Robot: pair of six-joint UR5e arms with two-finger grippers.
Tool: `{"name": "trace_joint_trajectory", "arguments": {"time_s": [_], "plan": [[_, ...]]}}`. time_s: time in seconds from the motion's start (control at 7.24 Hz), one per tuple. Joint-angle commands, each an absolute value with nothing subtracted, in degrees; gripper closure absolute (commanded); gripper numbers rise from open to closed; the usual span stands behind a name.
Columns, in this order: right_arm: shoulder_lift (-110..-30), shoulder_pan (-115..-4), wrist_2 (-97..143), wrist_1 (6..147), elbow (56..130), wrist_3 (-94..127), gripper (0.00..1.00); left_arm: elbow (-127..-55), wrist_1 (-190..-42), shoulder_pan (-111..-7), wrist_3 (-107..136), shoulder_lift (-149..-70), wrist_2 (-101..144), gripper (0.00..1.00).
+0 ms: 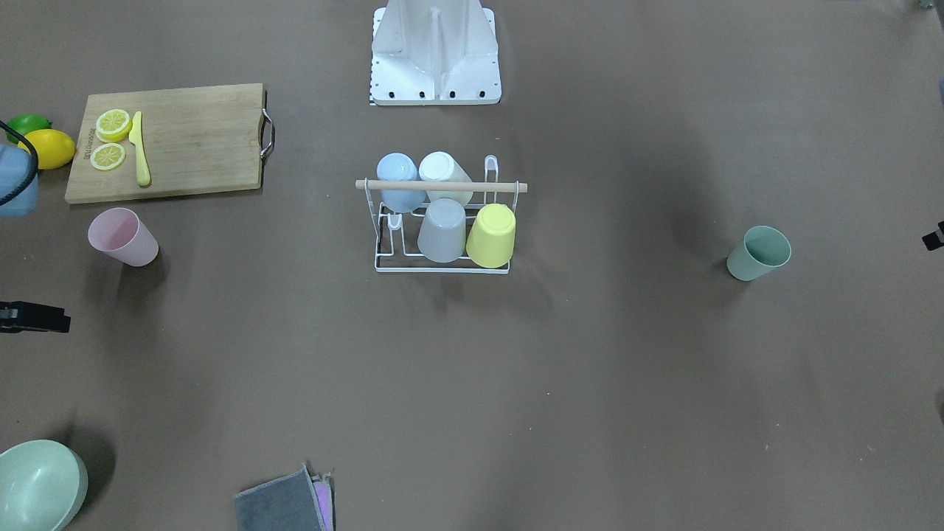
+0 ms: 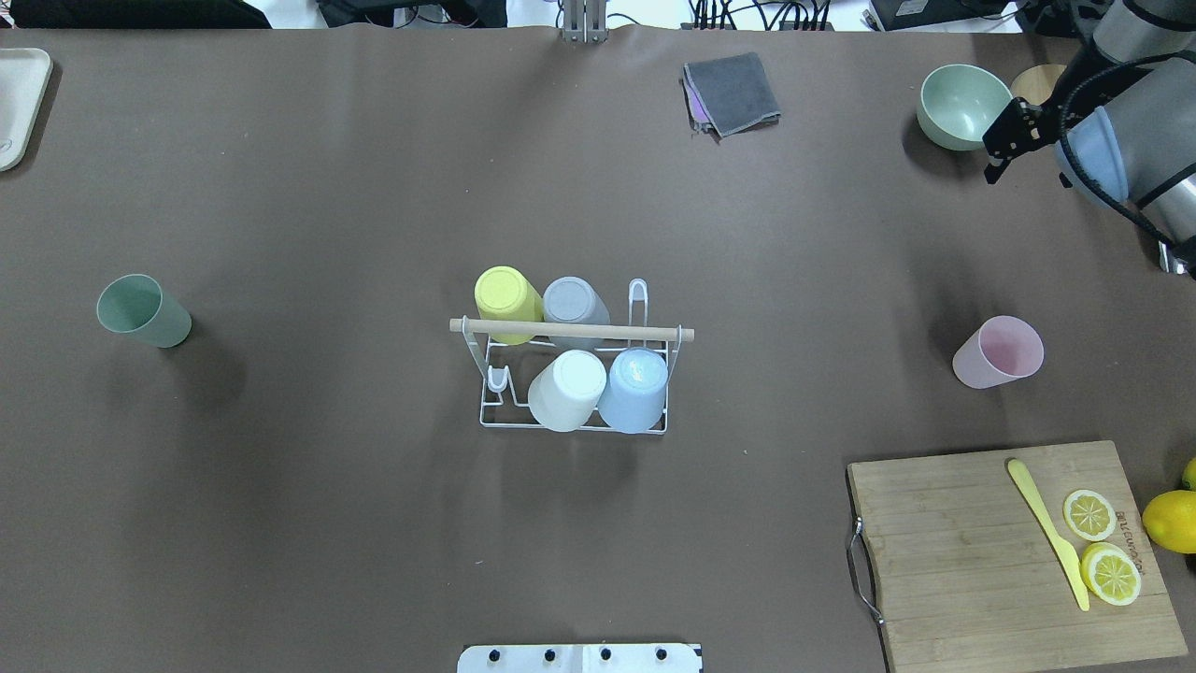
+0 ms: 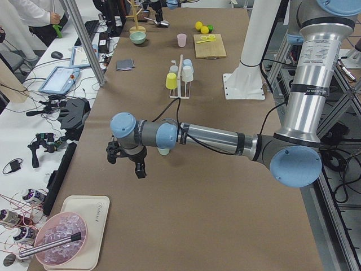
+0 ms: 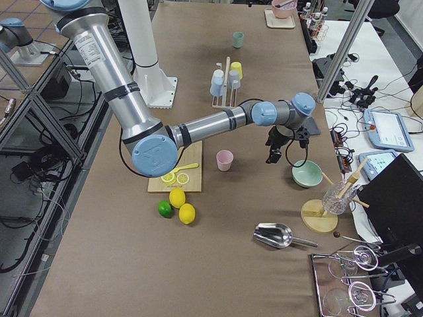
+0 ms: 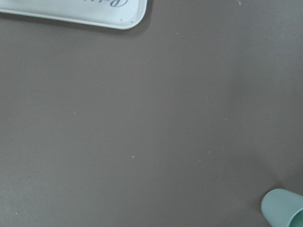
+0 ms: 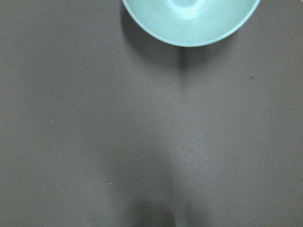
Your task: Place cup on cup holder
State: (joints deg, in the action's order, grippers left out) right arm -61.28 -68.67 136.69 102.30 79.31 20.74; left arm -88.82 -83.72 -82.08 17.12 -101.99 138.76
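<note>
looking at the small white wire cup holder [image 2: 572, 330] with its light wooden rod, you've got four smooth tapered cups upside down on its prongs and two bare prongs at opposite corners. the sage green plastic cup [image 2: 142, 311] stands mouth-up well apart on the robot's left, the pale pink plastic cup [image 2: 998, 352] on its right, with matte brown table [image 2: 374, 523] open around both. the left gripper [image 3: 126, 162] and right gripper [image 4: 275, 157] hang over bare table holding nothing; both are spread fully open.

White cup holder [image 2: 654, 332]; pink cup [image 2: 998, 351]; green cup [image 2: 142, 311].
</note>
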Motion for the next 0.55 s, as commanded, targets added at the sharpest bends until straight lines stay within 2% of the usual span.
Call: {"name": "trace_joint_trajectory", "arguments": {"time_s": [0.0,0.28,0.41], "plan": [[-60.3,-65.3,137.7,102.3,77.5,20.3,0.03,-84.3,-82.1,-81.6,17.2,-107.7,138.7,0.02],[-62.4,-63.2,139.4,102.4,77.3,20.0,0.03,-76.2,-82.2,-80.3,18.4,-115.6,136.9,0.02],[-63.4,-63.2,139.8,103.1,77.0,19.3,0.03,-76.4,-82.0,-79.5,18.5,-117.7,134.7,0.02]]}}
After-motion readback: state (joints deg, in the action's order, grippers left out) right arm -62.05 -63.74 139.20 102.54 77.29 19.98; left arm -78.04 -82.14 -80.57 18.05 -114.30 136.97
